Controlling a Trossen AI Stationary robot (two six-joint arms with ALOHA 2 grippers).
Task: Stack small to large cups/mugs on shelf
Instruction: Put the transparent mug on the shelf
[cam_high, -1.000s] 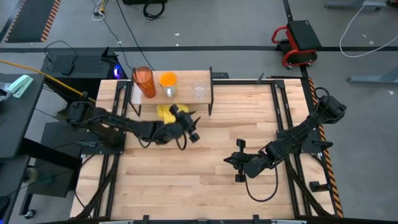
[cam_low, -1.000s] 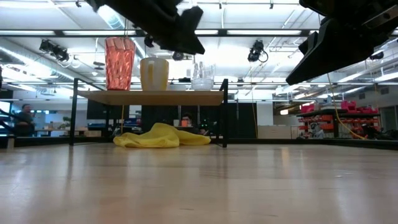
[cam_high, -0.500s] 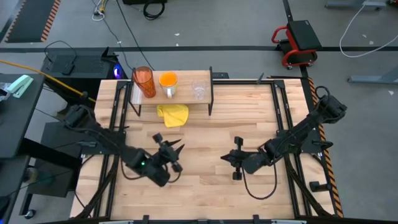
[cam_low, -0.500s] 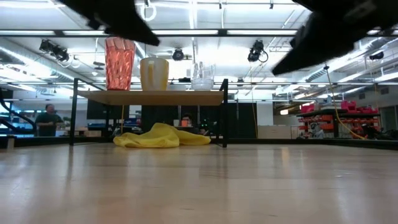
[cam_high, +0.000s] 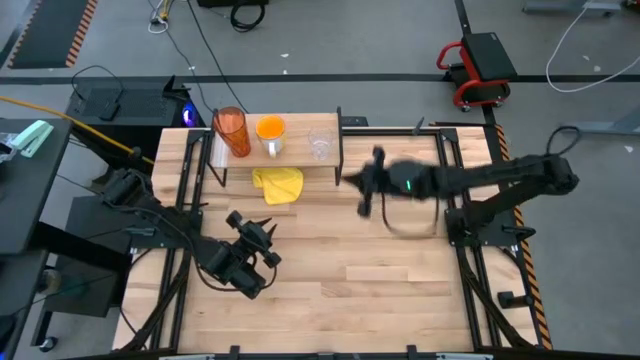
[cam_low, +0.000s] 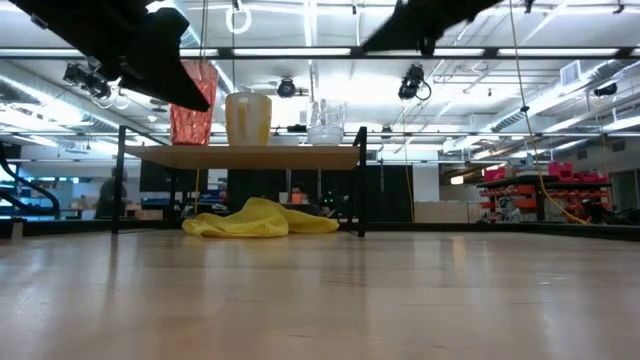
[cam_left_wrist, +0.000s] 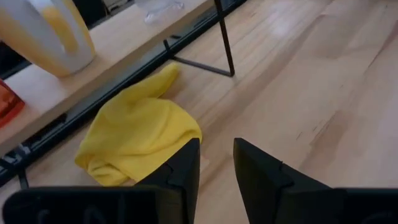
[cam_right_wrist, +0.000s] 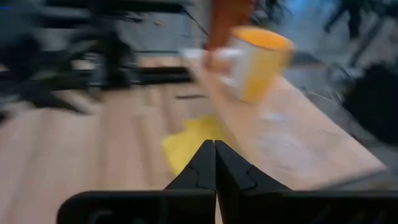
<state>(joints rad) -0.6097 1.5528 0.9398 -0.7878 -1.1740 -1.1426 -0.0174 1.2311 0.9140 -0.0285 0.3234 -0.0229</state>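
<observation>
The right gripper (cam_high: 368, 187) hangs in the upper centre of the high view, just right of the shelf (cam_high: 300, 155), with its jaws pressed together and holding nothing. The left gripper (cam_high: 262, 240) sits at the lower left of the same view, over bare desk (cam_high: 400, 290), its jaws a little apart and empty. On the shelf the three vessels stand in a row and are not yet nested: the orange-red tumbler (cam_high: 232, 131) at the left end, the orange mug (cam_high: 270, 131) in the middle, and the small clear cup (cam_high: 321, 144) at the right end, nearest the right gripper. A yellow cloth (cam_high: 279, 184) lies on the desk at the shelf's front edge. To do the step well, the right jaws should probably be opened before arrival, brought in level with the clear cup's rim, and closed on one wall without nudging the mug beside it. Compared with the frame one second earlier, the right arm has swung from the lower centre of the desk up to the shelf, and the left arm has withdrawn from the cloth while its jaws narrowed slightly from part open.
</observation>
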